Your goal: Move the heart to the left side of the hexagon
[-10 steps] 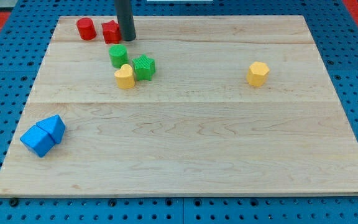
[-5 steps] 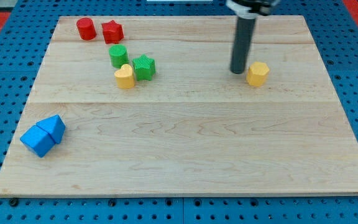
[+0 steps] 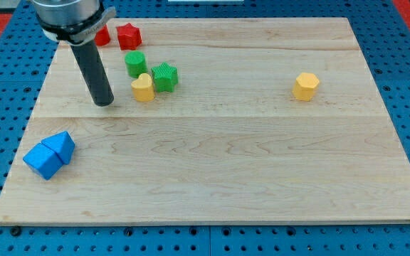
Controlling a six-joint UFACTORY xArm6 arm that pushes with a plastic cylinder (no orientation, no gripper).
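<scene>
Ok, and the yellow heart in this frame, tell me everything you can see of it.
The yellow heart is a small, matte, solid-looking block lying flat on the wooden board, in its upper left part. The green star touches or nearly touches its upper right; the green cylinder sits just above it. My tip stands apart on its left. The yellow hexagon lies far to the view's right.

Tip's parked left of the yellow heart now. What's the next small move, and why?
Probably slide my tip toward the view's right into the yellow heart, pushing it toward the yellow hexagon far at the right. The tip sits apart on the heart's left; the green star touches the heart, so aim slightly low.
</scene>
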